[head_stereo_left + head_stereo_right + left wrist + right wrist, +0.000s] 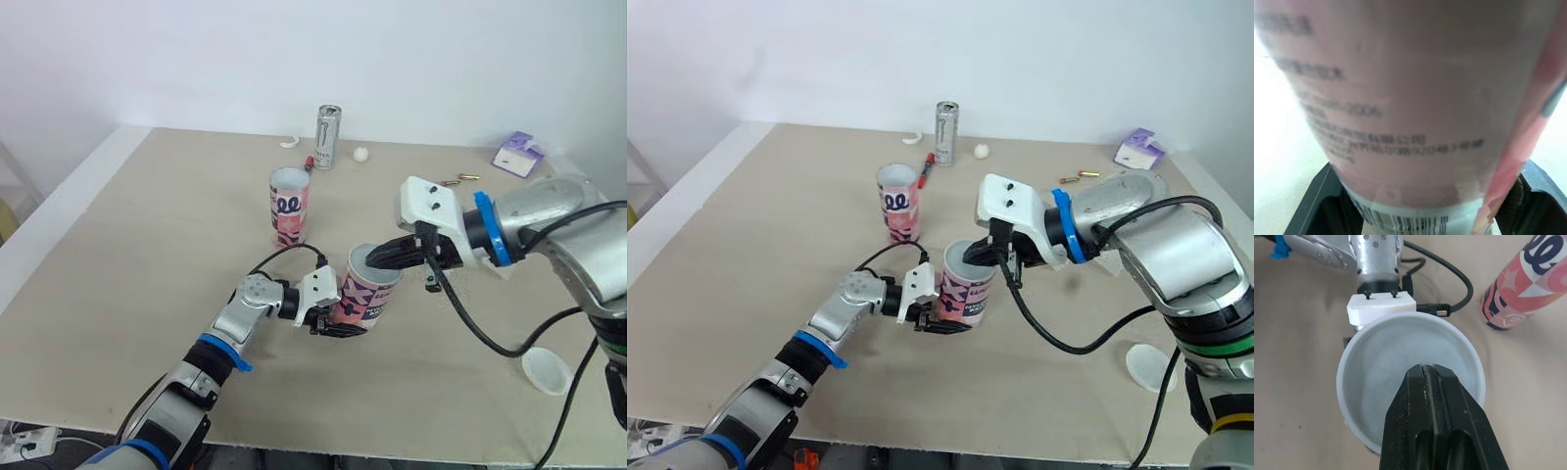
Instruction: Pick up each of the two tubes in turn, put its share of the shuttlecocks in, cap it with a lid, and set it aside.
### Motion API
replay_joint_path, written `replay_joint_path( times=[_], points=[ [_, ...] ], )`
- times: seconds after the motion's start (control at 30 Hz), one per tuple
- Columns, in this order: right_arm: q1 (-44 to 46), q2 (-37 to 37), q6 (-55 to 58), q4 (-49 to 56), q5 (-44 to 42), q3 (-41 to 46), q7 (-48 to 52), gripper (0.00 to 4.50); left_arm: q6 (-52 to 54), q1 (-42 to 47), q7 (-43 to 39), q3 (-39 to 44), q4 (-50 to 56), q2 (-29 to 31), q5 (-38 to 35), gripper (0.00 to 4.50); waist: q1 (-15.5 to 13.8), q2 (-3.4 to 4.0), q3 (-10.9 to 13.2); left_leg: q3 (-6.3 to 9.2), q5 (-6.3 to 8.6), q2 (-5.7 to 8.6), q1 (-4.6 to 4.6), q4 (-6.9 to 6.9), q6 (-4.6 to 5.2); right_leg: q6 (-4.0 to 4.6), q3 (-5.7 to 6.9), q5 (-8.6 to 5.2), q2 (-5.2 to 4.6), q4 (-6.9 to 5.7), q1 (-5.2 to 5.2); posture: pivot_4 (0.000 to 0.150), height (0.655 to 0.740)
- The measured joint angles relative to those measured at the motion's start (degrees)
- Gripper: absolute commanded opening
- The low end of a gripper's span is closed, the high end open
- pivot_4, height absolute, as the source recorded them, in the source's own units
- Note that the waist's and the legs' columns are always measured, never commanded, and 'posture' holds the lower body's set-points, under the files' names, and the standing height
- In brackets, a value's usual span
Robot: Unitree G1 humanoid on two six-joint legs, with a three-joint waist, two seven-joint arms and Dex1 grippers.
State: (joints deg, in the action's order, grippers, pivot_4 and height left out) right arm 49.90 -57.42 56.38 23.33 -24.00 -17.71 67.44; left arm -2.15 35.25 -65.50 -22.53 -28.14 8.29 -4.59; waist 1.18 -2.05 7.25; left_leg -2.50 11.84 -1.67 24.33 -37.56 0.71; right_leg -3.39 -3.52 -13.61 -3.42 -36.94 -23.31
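My left gripper (333,318) is shut on the lower end of a pink printed tube (364,294), which leans a little above the table; the tube's side is close up in the left wrist view (1410,112). Its mouth is open. My right gripper (377,257) is shut, with nothing between its fingers, and its tips are at the tube's open mouth. A second pink tube (289,206) stands upright behind, apart from both grippers. A white lid (547,370) lies flat at the front right.
At the back of the beige table (147,255) stand a silver can (327,137), a small white ball (361,154) and a purple box (517,154). Small red and brass bits (458,180) lie near the right arm. A black cable (470,323) hangs from the right wrist.
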Motion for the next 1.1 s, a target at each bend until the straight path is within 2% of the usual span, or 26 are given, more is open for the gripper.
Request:
replay_joint_path(
  times=[0.27,0.33,0.47,0.57,0.7,0.83,0.93,1.0,1.03,1.07,1.1],
  points=[
    [0.14,1.11,1.71,-1.31,-0.55,0.57,0.97,0.11,-0.1,-0.4,0.06,0.02,0.07,0.03,0.02,2.91,-0.02,-0.08,-0.25,0.01,0.04,-0.04,-0.02,0.06,-0.06,0.02,0.98,-0.01,-0.71,0.05,0.0,0.15,0.74],
    [-2.79,3.58,1.04,-3.29,-3.29,5.4,1.07,0.11,-0.33,-0.61,0.08,0.18,0.23,0.03,-0.04,2.91,-0.06,-0.18,-0.2,0.01,0.04,-0.04,0.0,0.07,-0.06,0.06,1.18,0.02,-0.83,0.08,0.01,0.15,0.74],
    [-7.03,5.31,-0.04,-5.41,-7.96,11.86,0.99,0.11,-0.39,-0.59,-0.02,-0.06,1.52,0.0,-0.03,2.91,-0.22,0.16,0.02,-0.08,0.01,0.08,0.4,0.07,-0.02,0.04,1.22,0.05,-0.73,0.08,-0.08,0.15,0.74],
    [-11.81,5.53,-1.93,-7.23,-10.8,21.69,-0.56,0.11,-0.46,-0.66,-0.05,-0.34,2.12,-0.15,-0.05,2.91,-0.58,0.13,0.05,0.01,0.02,0.12,0.6,0.07,-0.02,-0.03,1.34,0.01,-0.72,0.27,-0.09,0.15,0.74],
    [-22.73,6.11,-5.81,-9.19,-13.25,37.94,-3.02,0.11,-0.35,-0.71,-0.19,-0.47,2.38,-0.11,-0.3,2.91,-1.23,0.16,0.09,0.08,0.1,0.06,0.72,0.09,-0.03,-0.15,1.41,0.09,-0.59,0.62,-0.04,0.15,0.74],
    [-35.67,8.3,-10.11,-5.68,-13.86,43.51,-3.66,0.11,-0.02,-0.7,-0.19,-0.21,2.34,0.06,-0.52,2.91,-1.31,0.23,0.12,0.21,0.11,0.0,0.72,0.07,-0.02,-0.13,1.26,0.13,-0.13,0.64,0.0,0.15,0.74],
    [-43.99,9.98,-13.92,-2.98,-13.55,44.13,-3.42,0.87,0.09,-0.69,-0.19,0.05,2.33,0.25,-0.62,2.91,-1.33,0.47,0.21,0.3,0.1,-0.04,0.65,0.07,-0.01,-0.24,1.19,0.1,0.09,0.64,0.01,0.15,0.74],
    [-49.84,10.71,-18.16,-1.38,-12.21,43.42,-2.64,1.66,0.14,-0.69,-0.63,0.15,2.34,0.48,-0.77,2.91,-1.34,0.51,0.22,0.33,0.1,-0.03,0.61,0.07,-0.01,-0.3,1.19,0.08,0.15,0.64,0.03,0.15,0.74],
    [-51.83,11.26,-20.19,-0.84,-11.3,42.42,-2.43,2.19,-0.07,-0.69,-1.13,0.21,2.34,0.7,-0.9,3.63,-1.27,0.5,0.23,0.34,0.1,-0.05,0.55,0.06,-0.01,-0.25,1.18,0.12,0.19,0.64,0.02,0.15,0.74],
    [-53.53,12.33,-22.38,-0.51,-10.3,41.11,-2.36,2.59,-0.35,-0.75,-1.71,0.1,2.33,1.06,-0.91,3.92,-1.23,0.49,0.24,0.36,0.1,-0.06,0.49,0.06,-0.02,-0.21,1.18,0.14,0.21,0.64,0.02,0.15,0.74],
    [-54.88,13.17,-24.35,-0.38,-9.34,39.39,-2.28,3.11,-0.37,-1.01,-2.45,-0.17,2.18,1.55,-0.78,4.46,-1.17,0.55,0.3,0.37,0.1,-0.06,0.45,0.07,-0.02,-0.18,1.15,0.16,0.22,0.64,0.01,0.15,0.74]
  ],
)
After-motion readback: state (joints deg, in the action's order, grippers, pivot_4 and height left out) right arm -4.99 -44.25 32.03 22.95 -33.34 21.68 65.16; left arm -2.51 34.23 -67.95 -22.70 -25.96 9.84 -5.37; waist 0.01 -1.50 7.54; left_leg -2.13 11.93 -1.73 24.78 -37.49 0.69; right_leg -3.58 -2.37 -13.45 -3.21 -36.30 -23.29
